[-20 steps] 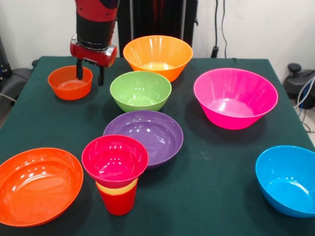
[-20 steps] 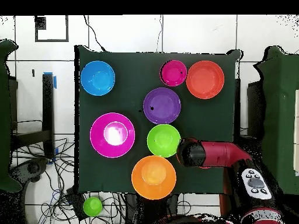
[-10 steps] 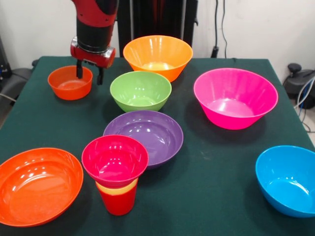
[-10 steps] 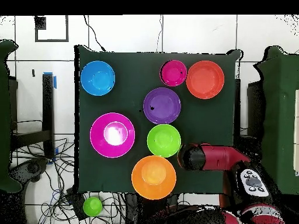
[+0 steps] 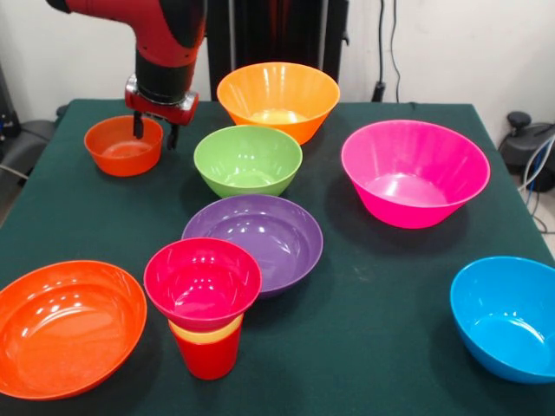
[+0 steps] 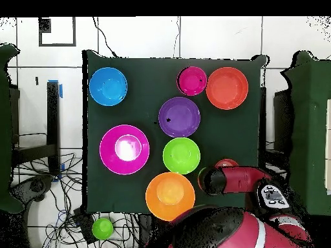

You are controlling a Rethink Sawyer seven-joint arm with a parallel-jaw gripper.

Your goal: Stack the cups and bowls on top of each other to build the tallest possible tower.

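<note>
The tower stands at the front: a red cup holds a yellow cup, and a crimson-pink bowl sits on top. My gripper hangs open at the far left over the right rim of the small orange bowl, holding nothing. One finger is over the bowl's inside, the other is outside the rim. In the overhead view my arm covers most of that bowl. Loose bowls lie around: green, purple, light orange, magenta-pink, blue and a wide orange-red one.
The table has a dark green cloth. The purple bowl stands just clear of the tower's crimson bowl. The blue bowl reaches past the front right edge of the view. A small green object lies on the floor among cables.
My gripper has drawn back toward the table's far side, staying open at the small orange bowl's rim. The arm has swung, and the bowl's edge now shows from overhead. The bowls have not moved.
</note>
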